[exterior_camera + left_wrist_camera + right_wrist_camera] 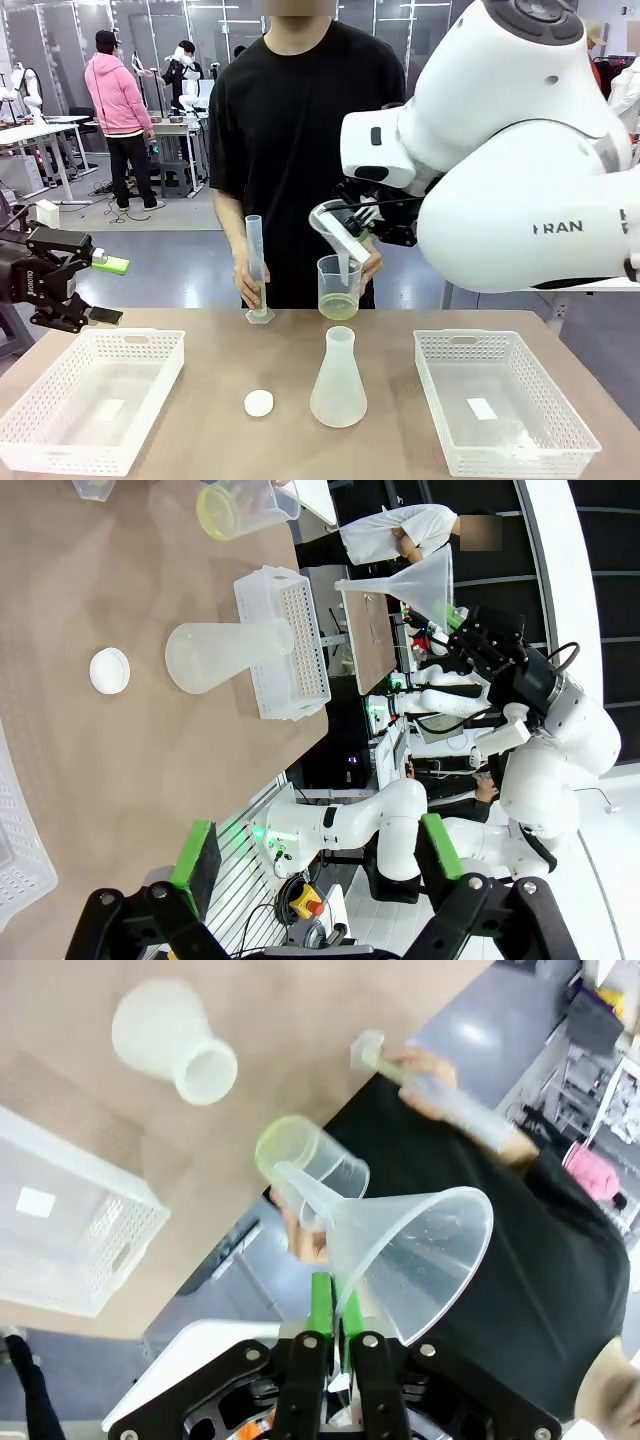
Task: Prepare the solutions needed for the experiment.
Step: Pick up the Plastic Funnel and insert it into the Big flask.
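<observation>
Front view: a person in a black top stands across the table [200, 340], one hand [246, 287] steadying an upright measuring cylinder [256, 262] on the table top, the other hand [371, 268] holding a beaker [339, 280]
Task liquid: the solution [338, 306], pale yellow-green and shallow, lies in the bottom of the beaker at the table's far edge
Right arm end: the right gripper [335, 1308] has its green pads pressed together on the rim of a clear funnel [410, 1250]; the funnel is tilted, with its spout dipping into the beaker's mouth
Left arm end: the left gripper [108, 290] hangs spread wide and holds nothing, at the table's left side and higher than the left basket [60, 448]
On the table: a frosted flask [338, 380] stands upright near the middle, with a small white cap [258, 402] just beside it and the right basket [520, 458] on its other side
Writing: "RAN" in grey capitals on the right arm [520, 150], with part of another letter before it; small pale print on the left gripper's black body, too small to read; a white slip [110, 408] in each basket, with no print that can be made out; faint scale marks on the beaker and the cylinder, figures unreadable
Hidden or unclear: the right arm's bulk covers most of the right gripper in the front view; whether the beaker rests on the table or is held just off it cannot be told; the cylinder looks empty, though its clear wall makes that hard to judge
</observation>
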Controlling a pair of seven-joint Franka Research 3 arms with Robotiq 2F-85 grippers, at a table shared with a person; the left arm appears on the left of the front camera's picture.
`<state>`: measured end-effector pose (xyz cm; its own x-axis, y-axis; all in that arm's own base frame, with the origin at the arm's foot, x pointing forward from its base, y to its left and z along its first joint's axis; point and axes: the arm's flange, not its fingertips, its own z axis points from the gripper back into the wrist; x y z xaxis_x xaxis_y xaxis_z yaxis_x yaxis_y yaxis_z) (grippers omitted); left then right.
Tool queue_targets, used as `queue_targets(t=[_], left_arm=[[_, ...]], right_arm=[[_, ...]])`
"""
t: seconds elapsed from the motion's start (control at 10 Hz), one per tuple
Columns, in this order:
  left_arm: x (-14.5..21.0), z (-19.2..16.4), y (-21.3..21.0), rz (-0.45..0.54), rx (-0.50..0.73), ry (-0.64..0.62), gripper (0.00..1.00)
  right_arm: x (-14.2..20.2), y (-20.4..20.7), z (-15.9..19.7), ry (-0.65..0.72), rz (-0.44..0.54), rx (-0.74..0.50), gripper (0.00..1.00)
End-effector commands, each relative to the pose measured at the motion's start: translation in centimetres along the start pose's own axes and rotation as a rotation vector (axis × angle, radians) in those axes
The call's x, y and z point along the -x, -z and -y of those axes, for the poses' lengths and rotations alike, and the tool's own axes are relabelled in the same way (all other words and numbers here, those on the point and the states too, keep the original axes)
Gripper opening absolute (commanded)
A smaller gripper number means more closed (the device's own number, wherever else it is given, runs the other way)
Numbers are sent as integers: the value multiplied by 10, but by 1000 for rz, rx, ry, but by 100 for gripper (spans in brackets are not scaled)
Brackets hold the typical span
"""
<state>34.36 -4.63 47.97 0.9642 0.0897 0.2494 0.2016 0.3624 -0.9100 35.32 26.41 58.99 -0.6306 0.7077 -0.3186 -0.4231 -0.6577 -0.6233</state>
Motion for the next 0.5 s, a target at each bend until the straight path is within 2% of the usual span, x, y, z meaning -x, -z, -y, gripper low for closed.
queue_targets(t=[0.0,0.4], left_arm=[[1,2,1,6,26,14,100],[1,2,1,6,26,14,100]], right_arm=[[6,0,4,-7,93,-10,4],[-8,-4,-1,9,96,-33,4]])
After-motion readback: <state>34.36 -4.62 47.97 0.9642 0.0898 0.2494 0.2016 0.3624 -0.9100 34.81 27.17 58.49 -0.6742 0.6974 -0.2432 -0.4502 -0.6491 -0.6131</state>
